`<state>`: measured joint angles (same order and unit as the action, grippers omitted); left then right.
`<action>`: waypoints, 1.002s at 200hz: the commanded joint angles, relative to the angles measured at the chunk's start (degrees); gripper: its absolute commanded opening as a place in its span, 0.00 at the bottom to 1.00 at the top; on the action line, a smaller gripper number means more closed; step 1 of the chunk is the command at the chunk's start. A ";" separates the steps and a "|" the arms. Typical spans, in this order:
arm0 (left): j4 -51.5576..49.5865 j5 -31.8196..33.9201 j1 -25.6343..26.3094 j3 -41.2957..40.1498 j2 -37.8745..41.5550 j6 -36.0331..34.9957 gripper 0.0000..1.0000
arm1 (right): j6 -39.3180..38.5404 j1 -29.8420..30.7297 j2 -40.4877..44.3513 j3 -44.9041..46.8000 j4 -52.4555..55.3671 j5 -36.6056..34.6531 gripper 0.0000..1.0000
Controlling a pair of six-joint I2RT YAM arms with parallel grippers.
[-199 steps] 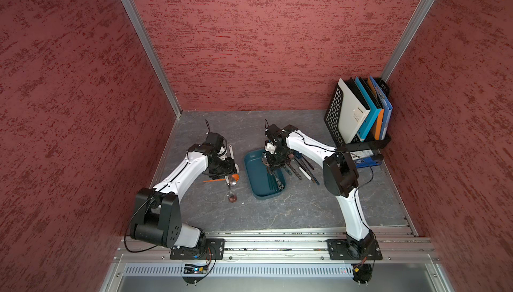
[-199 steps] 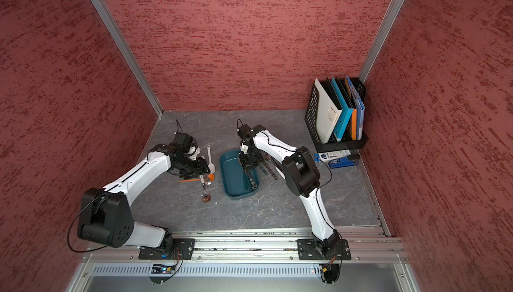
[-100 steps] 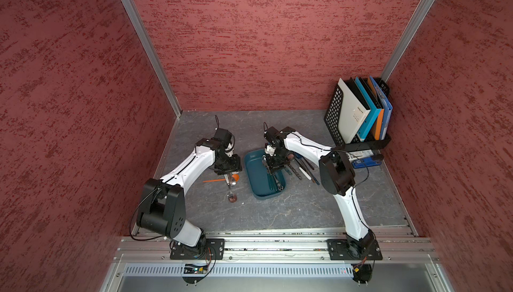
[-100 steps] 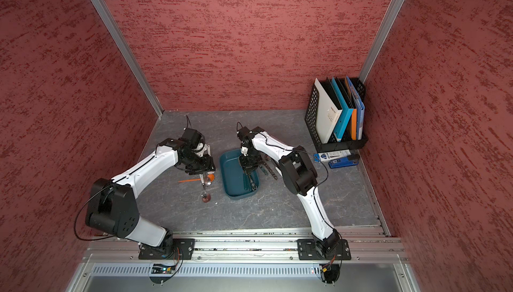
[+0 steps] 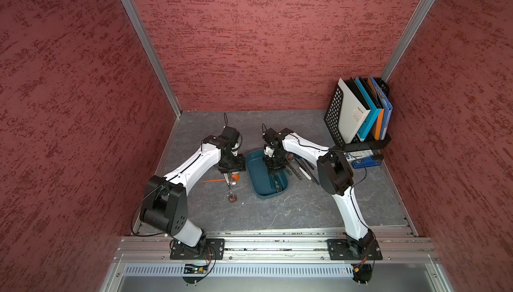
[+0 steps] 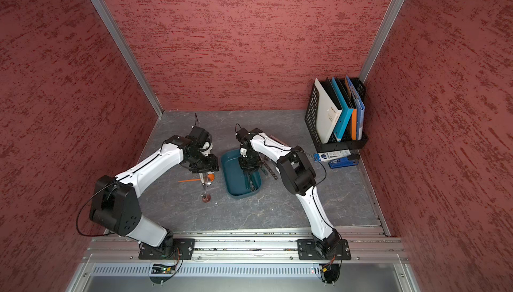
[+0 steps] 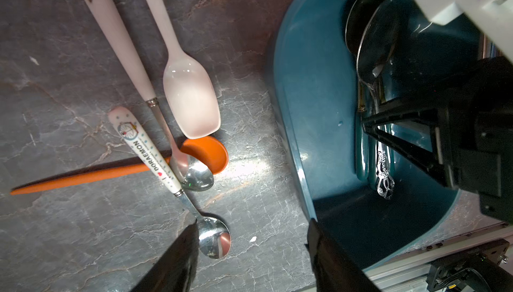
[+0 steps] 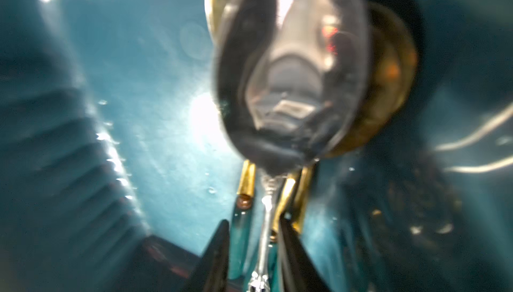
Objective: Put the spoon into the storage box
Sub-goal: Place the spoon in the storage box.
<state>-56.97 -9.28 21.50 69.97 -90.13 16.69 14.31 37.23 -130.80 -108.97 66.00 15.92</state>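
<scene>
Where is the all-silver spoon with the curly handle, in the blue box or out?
In. The silver spoon lies inside the storage box; the right hand is open around its handle.

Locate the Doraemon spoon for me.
In the left wrist view the Doraemon spoon lies on the table on the left arm's side of the storage box, handle crossing the orange spoon, bowl beside the open left gripper.

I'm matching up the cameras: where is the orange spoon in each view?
In a top view: orange spoon beside the storage box.
In a top view: likewise beside the storage box.
Left wrist: under other spoons.
Right wrist: not in it.
Shared landmark: the storage box.
</scene>
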 commanded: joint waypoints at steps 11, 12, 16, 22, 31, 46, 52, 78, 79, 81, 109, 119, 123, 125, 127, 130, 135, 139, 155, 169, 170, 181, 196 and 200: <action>-1.78 1.87 2.65 3.91 -3.46 -0.05 0.68 | -1.11 0.03 6.83 1.34 -0.89 -2.26 0.44; -1.85 1.88 2.75 4.06 -3.65 -0.06 0.68 | -1.16 0.03 6.99 1.37 -0.92 -2.28 0.44; -2.07 1.98 3.07 4.49 -4.10 0.05 0.68 | -1.41 0.03 7.67 1.66 -1.02 -2.34 0.44; -2.34 2.05 3.64 5.21 -4.75 0.14 0.69 | -1.71 0.03 8.66 2.09 -1.34 -2.43 0.45; -2.55 2.25 4.36 6.05 -5.57 0.43 0.69 | -2.19 0.03 10.01 2.52 -1.65 -2.39 0.46; -2.71 2.10 5.32 7.26 -7.01 1.12 0.72 | -3.04 0.03 12.28 3.12 -1.84 -2.25 0.47; -2.77 2.09 5.60 7.77 -7.68 1.23 0.72 | -3.28 0.03 13.12 3.27 -1.84 -2.82 0.47; -4.00 2.98 7.12 10.30 -11.43 2.34 0.73 | -5.67 -0.40 16.03 3.66 -1.01 -6.10 0.48; -4.06 2.96 7.18 10.37 -11.58 2.45 0.73 | -5.77 -0.40 16.11 3.71 -0.98 -6.22 0.48; -4.14 2.98 7.23 10.47 -11.94 2.53 0.73 | -5.98 -0.54 16.30 3.75 -0.90 -6.49 0.48; -3.75 1.38 7.33 11.06 -15.75 4.10 0.72 | -8.46 -2.51 19.19 6.36 -1.01 -8.75 0.49; -3.46 0.81 7.33 11.33 -16.81 4.36 0.71 | -8.91 -3.53 20.52 8.06 -1.62 -9.45 0.49; -3.31 0.68 7.33 11.41 -17.23 4.44 0.70 | -9.11 -4.03 20.98 8.77 -1.93 -9.50 0.49; -3.32 0.62 7.33 11.41 -17.48 4.52 0.69 | -9.23 -4.24 21.21 9.12 -2.10 -9.51 0.49; -3.34 0.59 7.33 11.48 -17.66 4.50 0.69 | -9.32 -4.44 21.43 9.48 -2.21 -9.46 0.49; -3.31 0.58 7.29 11.61 -17.96 4.51 0.67 | -9.50 -4.79 21.73 10.00 -2.41 -9.42 0.49; -3.40 0.51 7.32 11.71 -18.32 4.55 0.64 | -9.65 -5.41 22.29 10.84 -2.74 -9.33 0.49; -3.45 0.53 7.33 11.68 -18.64 4.48 0.61 | -9.88 -5.91 22.68 11.40 -3.00 -9.27 0.49; -3.76 0.88 7.16 11.52 -19.19 4.37 0.53 | -10.63 -7.64 23.89 14.28 -4.53 -8.69 0.49; -3.71 0.81 6.60 11.00 -19.16 4.24 0.45 | -11.16 -8.51 24.39 16.14 -5.68 -8.54 0.49; -3.73 0.83 6.53 10.99 -19.14 4.24 0.45 | -11.20 -8.55 24.34 16.24 -5.74 -8.54 0.49; -3.83 0.83 6.05 10.64 -19.09 4.10 0.42 | -11.87 -8.70 24.08 17.06 -6.27 -8.66 0.49; -4.34 1.21 5.50 10.37 -18.95 3.53 0.36 | -12.53 -8.68 23.19 17.87 -7.15 -8.47 0.49; -4.57 1.39 5.40 10.36 -18.95 3.48 0.35 | -12.70 -8.68 22.88 18.06 -7.39 -8.21 0.49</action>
<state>-60.36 -8.12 27.94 80.42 -109.40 20.97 3.75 28.18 -108.33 -91.74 61.76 8.21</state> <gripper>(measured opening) 0.378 0.487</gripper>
